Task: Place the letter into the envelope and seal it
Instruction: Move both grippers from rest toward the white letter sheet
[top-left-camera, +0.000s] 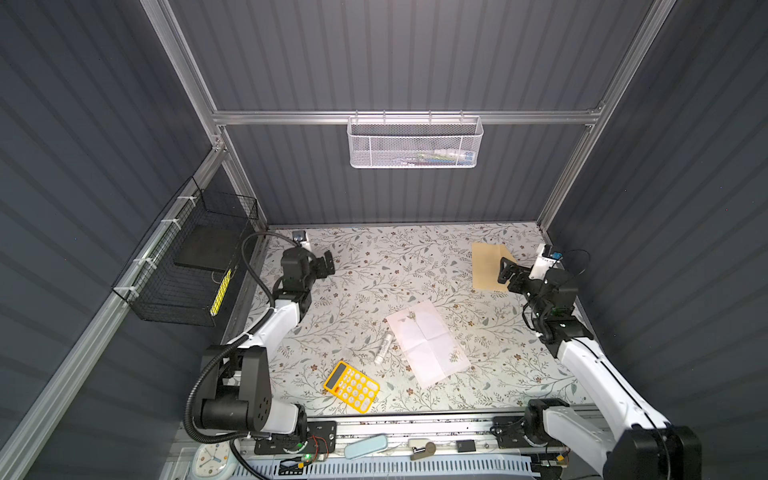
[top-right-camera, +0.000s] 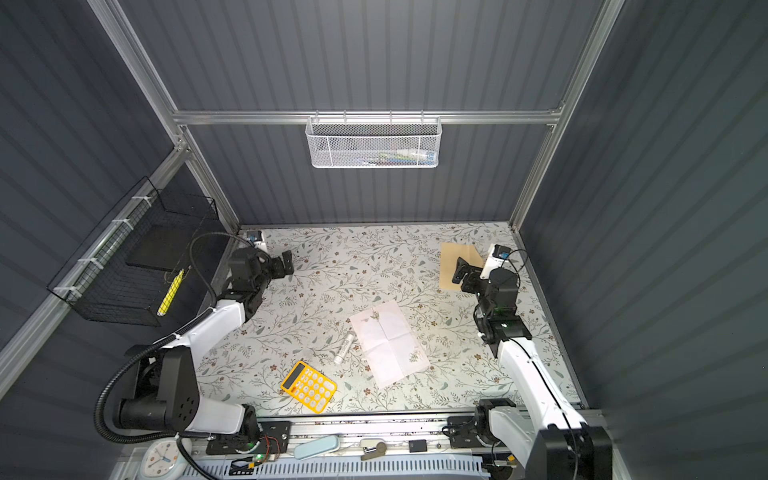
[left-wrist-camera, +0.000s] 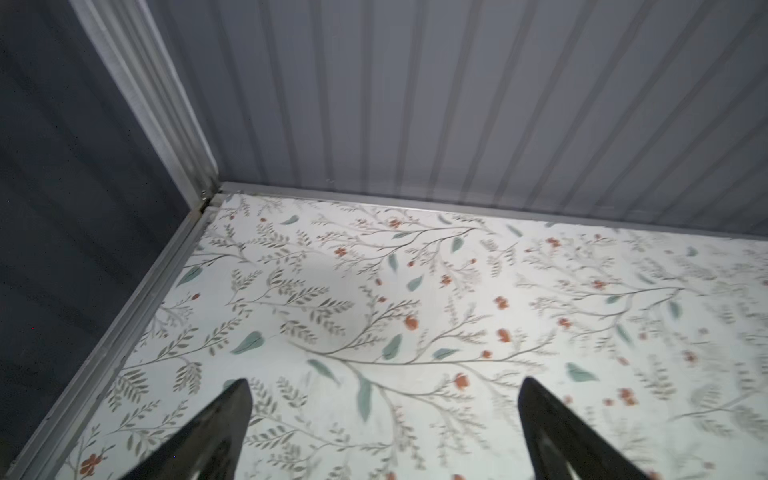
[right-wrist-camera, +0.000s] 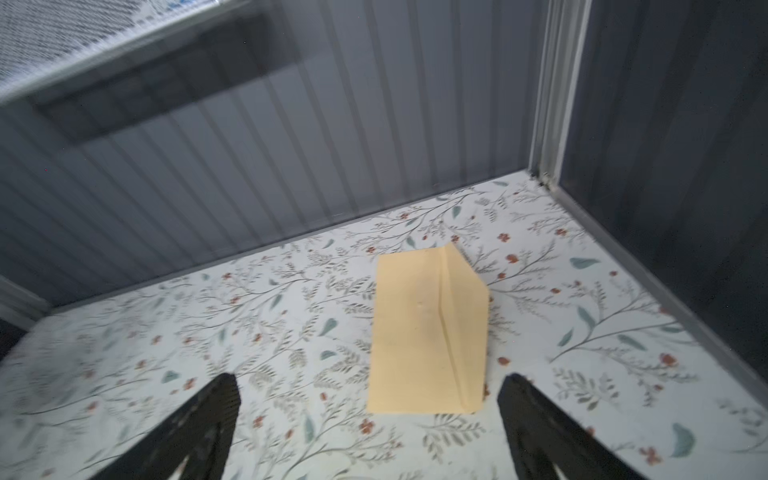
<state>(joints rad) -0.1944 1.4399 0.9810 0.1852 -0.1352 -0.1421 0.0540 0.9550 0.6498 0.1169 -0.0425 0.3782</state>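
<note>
The letter (top-left-camera: 428, 343) (top-right-camera: 388, 345), a white creased sheet, lies flat at the middle of the floral table. The tan envelope (top-left-camera: 487, 267) (top-right-camera: 451, 266) (right-wrist-camera: 428, 328) lies at the back right, its flap raised along one long edge. My right gripper (top-left-camera: 503, 270) (top-right-camera: 458, 270) (right-wrist-camera: 368, 388) hovers over the envelope's near end, open and holding nothing. At the back left my left gripper (top-left-camera: 329, 262) (top-right-camera: 287, 262) (left-wrist-camera: 384, 390) is open over bare table, far from both papers.
A white glue-stick tube (top-left-camera: 383, 350) lies just left of the letter. A yellow calculator (top-left-camera: 351, 386) sits near the front edge. A white mesh basket (top-left-camera: 415, 143) hangs on the back wall and a black wire basket (top-left-camera: 187, 270) on the left wall.
</note>
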